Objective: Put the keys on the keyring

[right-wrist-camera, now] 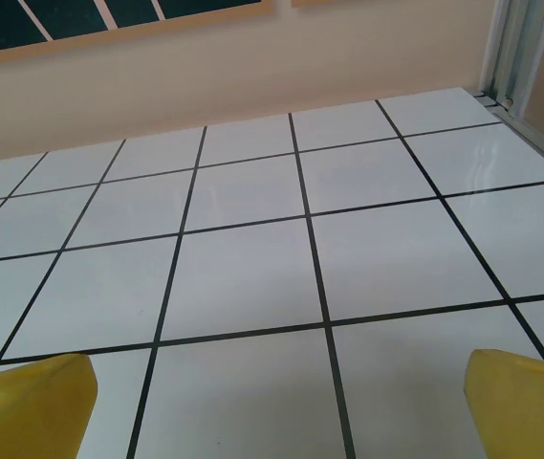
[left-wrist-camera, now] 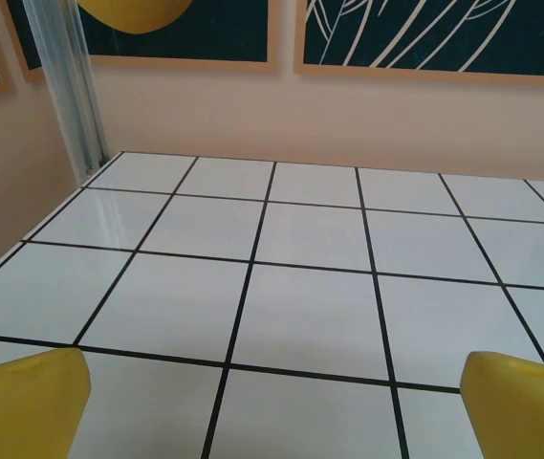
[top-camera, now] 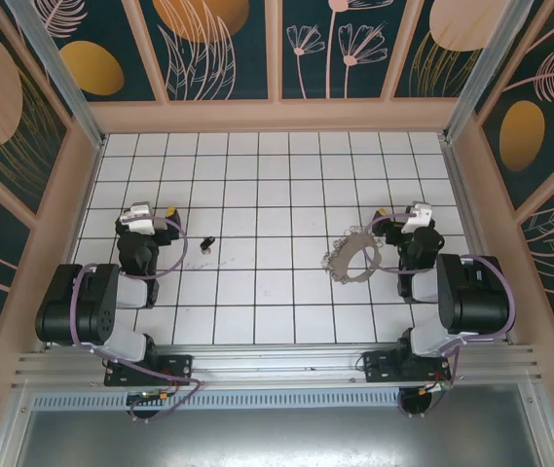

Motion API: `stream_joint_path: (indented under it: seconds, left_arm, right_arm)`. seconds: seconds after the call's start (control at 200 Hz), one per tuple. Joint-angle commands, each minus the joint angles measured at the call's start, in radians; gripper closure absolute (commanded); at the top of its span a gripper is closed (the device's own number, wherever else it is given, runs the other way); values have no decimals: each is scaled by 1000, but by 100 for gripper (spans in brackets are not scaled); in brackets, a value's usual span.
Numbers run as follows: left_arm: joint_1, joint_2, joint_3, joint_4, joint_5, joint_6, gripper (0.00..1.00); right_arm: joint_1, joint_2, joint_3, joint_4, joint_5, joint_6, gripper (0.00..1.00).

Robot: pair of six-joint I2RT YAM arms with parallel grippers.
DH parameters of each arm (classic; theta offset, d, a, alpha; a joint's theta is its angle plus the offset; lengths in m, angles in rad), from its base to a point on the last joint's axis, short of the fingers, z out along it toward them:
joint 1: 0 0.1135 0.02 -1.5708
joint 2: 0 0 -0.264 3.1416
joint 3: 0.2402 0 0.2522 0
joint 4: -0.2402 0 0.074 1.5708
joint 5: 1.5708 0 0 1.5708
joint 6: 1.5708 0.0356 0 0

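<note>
White glossy worktop point(top-camera: 257, 302), ruled into squares by thin black lines. Tiny blackish keys point(top-camera: 207, 241); silvery-grey, bumpy keyring point(top-camera: 352, 258). Black arms point(top-camera: 77, 306) with white patches, looped with purple cables point(top-camera: 177, 255). Bright yellow fingertips point(left-wrist-camera: 23, 406) on the left pincer point(left-wrist-camera: 273, 406) and the right pincer point(right-wrist-camera: 276, 406). Dark teal walls point(top-camera: 354, 49) with orange and peach ovals, pale line-drawn leaves and flowers, peach frames.

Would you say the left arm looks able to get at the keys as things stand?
Probably yes: the keys lie on bare tiles just right of the left hand, which is open, with nothing between them.
</note>
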Motion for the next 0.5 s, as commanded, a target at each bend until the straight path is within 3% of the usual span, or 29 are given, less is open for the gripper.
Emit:
stream_joint_path:
  seconds: [0.0, 0.49]
  left_arm:
    - [6, 0, 14, 8, 5, -9, 1]
    - [6, 2, 25, -10, 1, -12, 1]
  right_arm:
    - [0, 3, 8, 48, -4, -13, 1]
    - [-1, 5, 8, 47, -6, -13, 1]
